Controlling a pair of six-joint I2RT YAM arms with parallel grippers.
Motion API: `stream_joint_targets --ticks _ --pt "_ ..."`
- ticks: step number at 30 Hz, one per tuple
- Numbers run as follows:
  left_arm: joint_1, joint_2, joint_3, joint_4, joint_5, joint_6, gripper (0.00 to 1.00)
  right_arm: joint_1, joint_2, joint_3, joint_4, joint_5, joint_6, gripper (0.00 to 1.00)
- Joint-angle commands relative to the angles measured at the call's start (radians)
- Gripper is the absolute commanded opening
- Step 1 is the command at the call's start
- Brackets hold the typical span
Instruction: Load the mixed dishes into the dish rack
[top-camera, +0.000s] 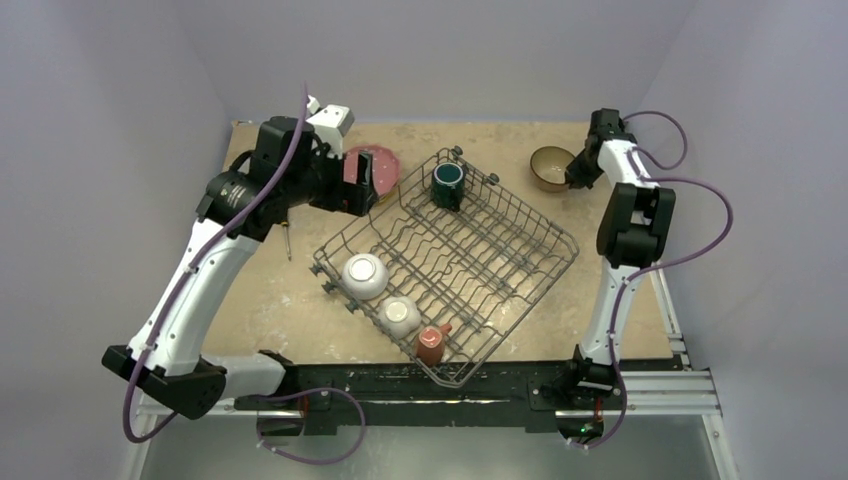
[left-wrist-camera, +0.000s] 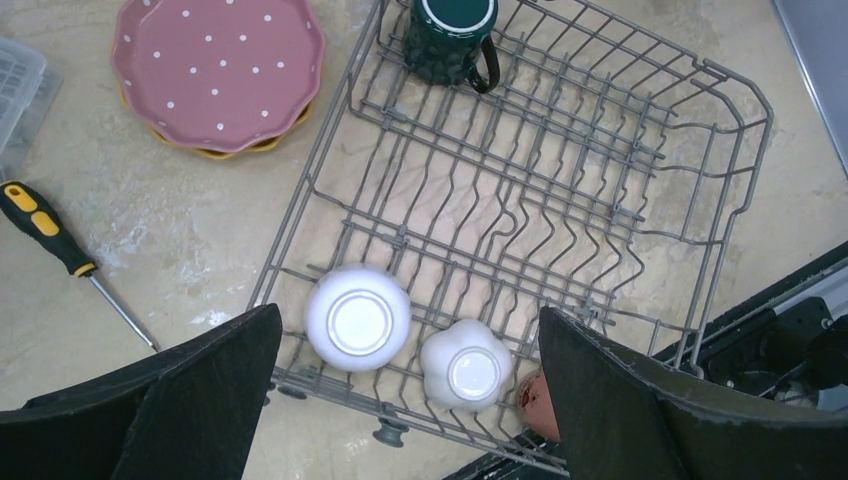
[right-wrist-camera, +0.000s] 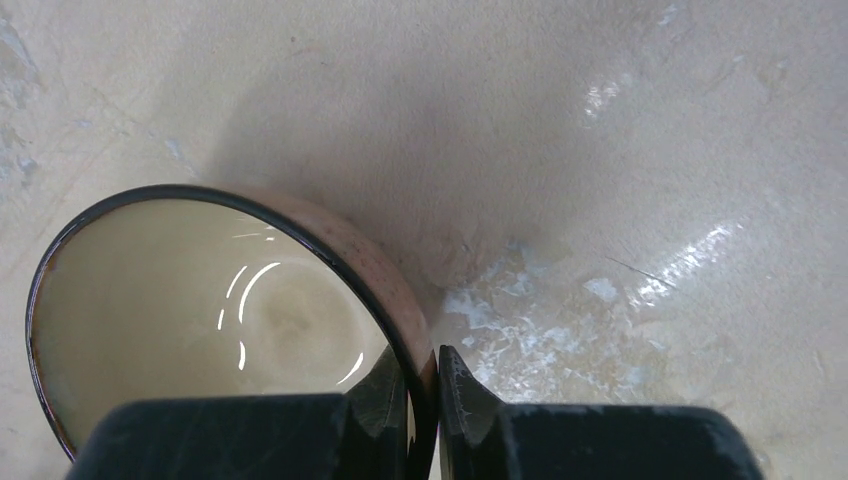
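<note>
The grey wire dish rack (top-camera: 497, 262) sits mid-table and also shows in the left wrist view (left-wrist-camera: 560, 190). It holds a dark teal mug (top-camera: 447, 184) (left-wrist-camera: 452, 35), an upturned white bowl (top-camera: 364, 275) (left-wrist-camera: 357, 317), a small floral bowl (top-camera: 400, 315) (left-wrist-camera: 466, 364) and an orange-red mug (top-camera: 432, 343) (left-wrist-camera: 535, 400). The pink dotted plate (left-wrist-camera: 218, 70) lies on the yellow plate (left-wrist-camera: 215, 152), left of the rack. My left gripper (top-camera: 360, 190) (left-wrist-camera: 410, 312) hovers open and empty above the rack. My right gripper (top-camera: 575, 172) (right-wrist-camera: 428, 385) is shut on the brown bowl's (top-camera: 551, 167) (right-wrist-camera: 230, 300) rim.
A screwdriver (left-wrist-camera: 50, 230) (top-camera: 288, 240) lies on the table left of the rack. The corner of a clear plastic box (left-wrist-camera: 20, 90) shows at the left edge. Purple walls close in the table at the back and both sides.
</note>
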Motion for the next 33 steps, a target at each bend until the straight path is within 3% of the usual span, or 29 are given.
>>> stream_joint_targets --ticks 1,8,15,25,30,33 --pt "0.006 -0.085 -0.035 0.001 0.027 -0.019 1.00 0.003 -0.102 0.104 -0.030 0.023 -0.010 0.00" --pt "0.005 -0.166 -0.168 0.039 0.096 -0.065 1.00 0.036 -0.351 -0.003 0.002 -0.107 -0.028 0.00" --pt "0.033 -0.184 -0.229 0.036 0.170 -0.171 1.00 0.315 -0.539 -0.044 -0.086 -0.085 -0.158 0.00" --pt "0.090 -0.146 -0.217 0.052 0.276 -0.407 0.97 0.704 -0.601 -0.155 -0.108 -0.012 -0.307 0.00" --pt "0.078 -0.132 -0.280 0.100 0.356 -0.561 0.81 0.863 -0.633 -0.186 -0.176 0.021 -0.332 0.00" --pt "0.033 -0.115 -0.285 0.049 0.275 -0.583 0.71 0.928 -0.690 -0.268 -0.171 0.038 -0.271 0.00"
